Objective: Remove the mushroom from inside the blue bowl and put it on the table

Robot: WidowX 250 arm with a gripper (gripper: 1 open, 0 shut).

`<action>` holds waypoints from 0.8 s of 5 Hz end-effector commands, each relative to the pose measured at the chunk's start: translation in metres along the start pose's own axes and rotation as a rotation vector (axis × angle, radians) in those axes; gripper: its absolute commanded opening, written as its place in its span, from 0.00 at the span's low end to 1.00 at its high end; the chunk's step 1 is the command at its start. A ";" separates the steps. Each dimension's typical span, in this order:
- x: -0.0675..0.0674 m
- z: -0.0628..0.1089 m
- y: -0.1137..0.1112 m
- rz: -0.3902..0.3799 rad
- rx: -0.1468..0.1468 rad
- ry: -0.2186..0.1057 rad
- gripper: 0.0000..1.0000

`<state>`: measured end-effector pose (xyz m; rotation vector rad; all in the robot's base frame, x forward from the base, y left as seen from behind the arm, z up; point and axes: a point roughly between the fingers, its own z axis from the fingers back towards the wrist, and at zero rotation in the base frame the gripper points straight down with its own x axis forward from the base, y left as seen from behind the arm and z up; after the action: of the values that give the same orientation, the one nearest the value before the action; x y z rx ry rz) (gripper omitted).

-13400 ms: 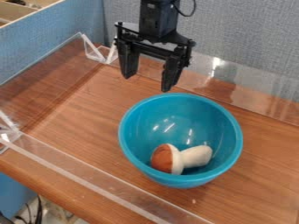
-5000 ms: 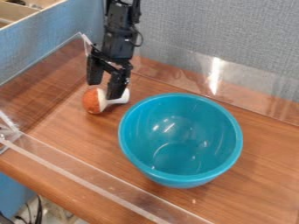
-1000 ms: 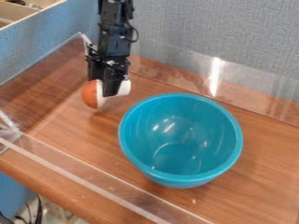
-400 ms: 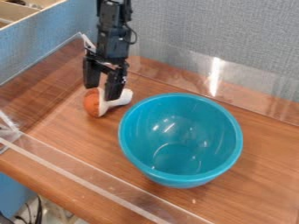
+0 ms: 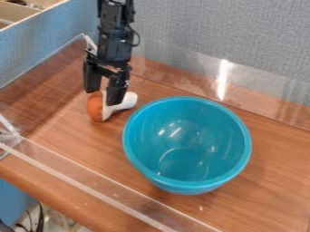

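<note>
The mushroom (image 5: 103, 108) lies on its side on the table (image 5: 61, 127), left of the blue bowl (image 5: 188, 143), orange cap to the left and cream stem to the right. My gripper (image 5: 104, 91) hangs just above it, open, its dark fingers spread on either side of the stem's top and holding nothing. The turquoise bowl stands upright at centre right with nothing inside it.
Low clear acrylic walls (image 5: 72, 179) edge the wood tabletop at the front, left and back. A grey fabric panel rises behind, and a blue partition (image 5: 49, 45) stands at the left. Bare wood lies in front of and left of the mushroom.
A moment ago my gripper was already open above the mushroom, which lay on the table. The gripper has only shifted slightly left, and the mushroom still rests on the wood below the spread fingers.
</note>
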<state>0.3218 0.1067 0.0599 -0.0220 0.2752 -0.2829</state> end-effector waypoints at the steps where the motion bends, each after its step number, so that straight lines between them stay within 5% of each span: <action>1: -0.010 0.039 0.004 0.037 0.060 -0.102 1.00; 4: -0.014 0.041 0.004 0.040 0.079 -0.115 1.00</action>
<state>0.3179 0.1081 0.0708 0.0030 0.2404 -0.2755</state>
